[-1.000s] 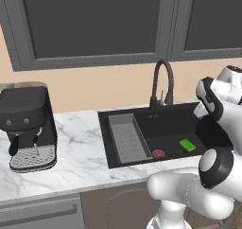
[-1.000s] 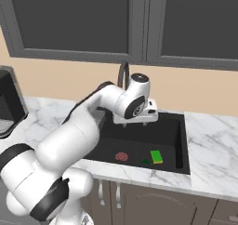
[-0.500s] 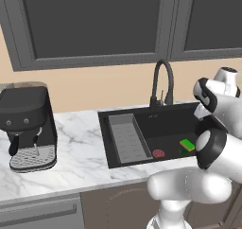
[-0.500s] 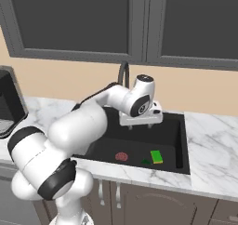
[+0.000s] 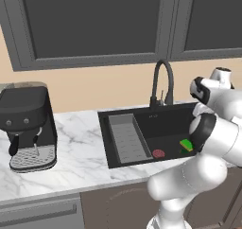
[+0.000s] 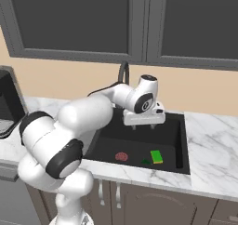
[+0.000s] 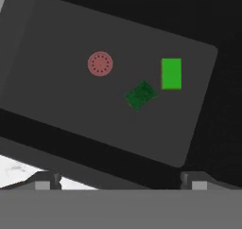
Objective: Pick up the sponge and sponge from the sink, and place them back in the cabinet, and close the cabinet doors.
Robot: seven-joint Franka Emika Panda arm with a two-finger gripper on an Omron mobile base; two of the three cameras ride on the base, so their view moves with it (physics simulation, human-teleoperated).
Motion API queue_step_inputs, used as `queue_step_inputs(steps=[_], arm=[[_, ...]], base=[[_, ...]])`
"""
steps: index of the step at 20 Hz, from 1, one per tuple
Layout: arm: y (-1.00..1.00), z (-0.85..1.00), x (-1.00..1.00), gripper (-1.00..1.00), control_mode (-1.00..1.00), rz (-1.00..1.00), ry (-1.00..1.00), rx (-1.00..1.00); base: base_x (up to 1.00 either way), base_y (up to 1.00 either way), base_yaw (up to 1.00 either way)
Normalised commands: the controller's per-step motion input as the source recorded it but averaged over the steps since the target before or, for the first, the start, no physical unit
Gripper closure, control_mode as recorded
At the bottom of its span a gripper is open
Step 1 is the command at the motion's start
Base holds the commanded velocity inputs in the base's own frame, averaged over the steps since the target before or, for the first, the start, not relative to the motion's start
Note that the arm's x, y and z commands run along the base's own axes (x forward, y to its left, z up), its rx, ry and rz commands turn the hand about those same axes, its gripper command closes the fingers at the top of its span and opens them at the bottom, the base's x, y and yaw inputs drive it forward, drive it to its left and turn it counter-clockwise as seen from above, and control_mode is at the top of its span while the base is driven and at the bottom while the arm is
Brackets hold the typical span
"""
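- Since the earlier frame, the gripper [image 6: 143, 123] has shifted right above the sink [image 6: 182, 149].
- Jaws spread wide, holding nothing.
- Bright green sponge [image 7: 171, 73] and dark green sponge [image 7: 140, 95] lie on the basin floor, near the red drain disc [image 7: 100, 63].

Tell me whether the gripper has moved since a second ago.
Yes. In the right base view the gripper has shifted right, away from the faucet, and now hangs open above the sink.
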Motion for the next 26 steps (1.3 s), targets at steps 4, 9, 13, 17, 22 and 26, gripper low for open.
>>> queue_step_inputs(steps=[4,9,13,17,22,26], arm=[[-0.03,-0.17,0.33,-1.0,-1.0,0.0,0.04,0.0],[-0.07,-0.19,0.33,-1.0,-1.0,0.0,0.03,0.0],[-0.12,-0.26,0.27,-1.0,-1.0,0.0,0.0,0.0],[-0.21,-0.23,0.25,-1.0,-1.0,0.0,0.0,0.0],[-0.2,-0.19,0.24,-1.0,-1.0,0.0,0.0,0.0],[-0.21,-0.19,0.24,-1.0,-1.0,0.0,0.0,0.0]], base=[[0.0,0.0,0.0],[0.0,0.0,0.0],[0.0,0.0,0.0],[0.0,0.0,0.0],[0.0,0.0,0.0],[0.0,0.0,0.0]])
